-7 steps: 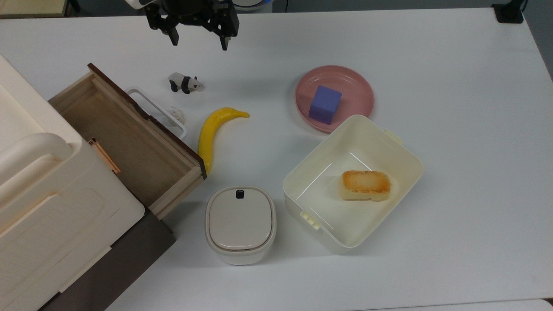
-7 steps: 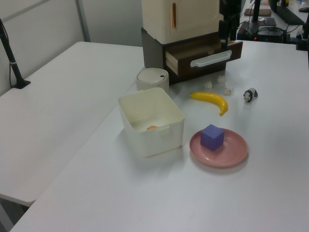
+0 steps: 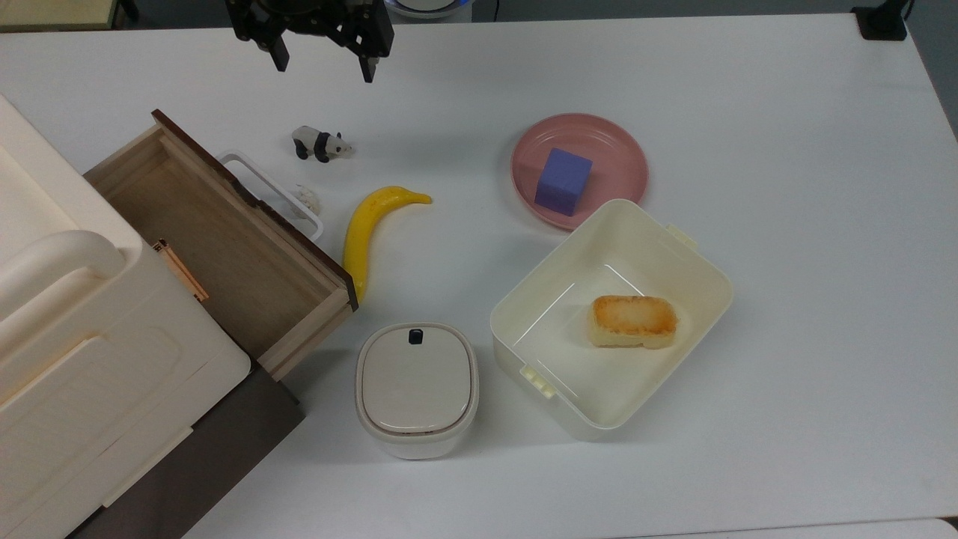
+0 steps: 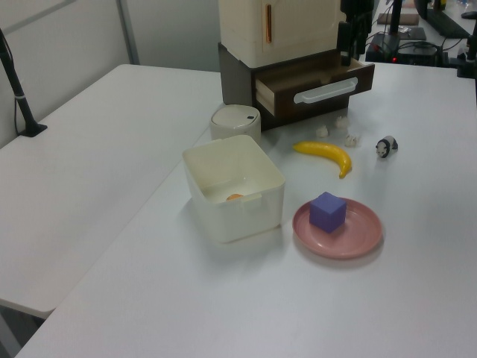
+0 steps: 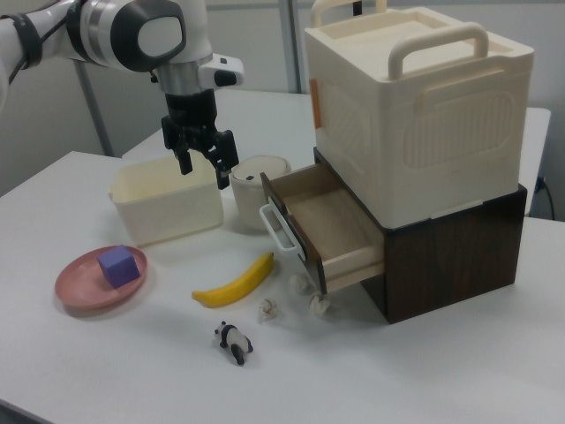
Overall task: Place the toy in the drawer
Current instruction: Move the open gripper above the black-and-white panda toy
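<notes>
The toy, a tiny black-and-white panda, stands on the white table between the drawer and the table's far edge; it also shows as the toy and the toy. The wooden drawer is pulled open, with a dark front and a white loop handle; its inside looks bare. In the right view the drawer sticks out of a dark brown base under a cream box. My gripper hangs open above the table beyond the toy, holding nothing; the gripper is high in the air.
A yellow banana lies by the drawer front. A pink plate carries a purple cube. A cream bin holds a piece of bread. A lidded white container stands near the drawer corner. Small white crumpled bits lie by the handle.
My gripper has shifted toward the top view's left and a little further up. Nothing on the table has moved.
</notes>
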{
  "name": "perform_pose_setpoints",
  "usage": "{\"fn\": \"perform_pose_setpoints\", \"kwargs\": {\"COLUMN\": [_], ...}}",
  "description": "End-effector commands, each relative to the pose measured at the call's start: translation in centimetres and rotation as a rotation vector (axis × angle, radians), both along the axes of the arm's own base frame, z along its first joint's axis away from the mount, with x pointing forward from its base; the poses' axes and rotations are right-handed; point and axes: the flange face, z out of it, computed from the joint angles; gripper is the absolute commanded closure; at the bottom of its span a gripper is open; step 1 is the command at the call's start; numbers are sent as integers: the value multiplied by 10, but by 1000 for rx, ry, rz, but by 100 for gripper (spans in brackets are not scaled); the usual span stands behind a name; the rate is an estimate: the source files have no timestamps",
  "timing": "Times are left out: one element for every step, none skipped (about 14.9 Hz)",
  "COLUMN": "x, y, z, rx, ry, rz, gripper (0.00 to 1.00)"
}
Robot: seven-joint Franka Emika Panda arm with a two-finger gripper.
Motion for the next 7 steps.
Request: {"fn": "perform_pose_setpoints", "kwargs": {"x": [-3,-4,-4,-2,-3,-3,-4], "y": [8,10,10,10,9,9,8], "z": [1,-3,-3,-2,-2,-3,-1], "rx": [-1,-2,-2,-3,-2,-1,-2], "ry": [21,28,27,16,15,19,16], "rz": [1,4,4,3,2,6,8], "gripper": [0,0,0,0,0,0,0]}}
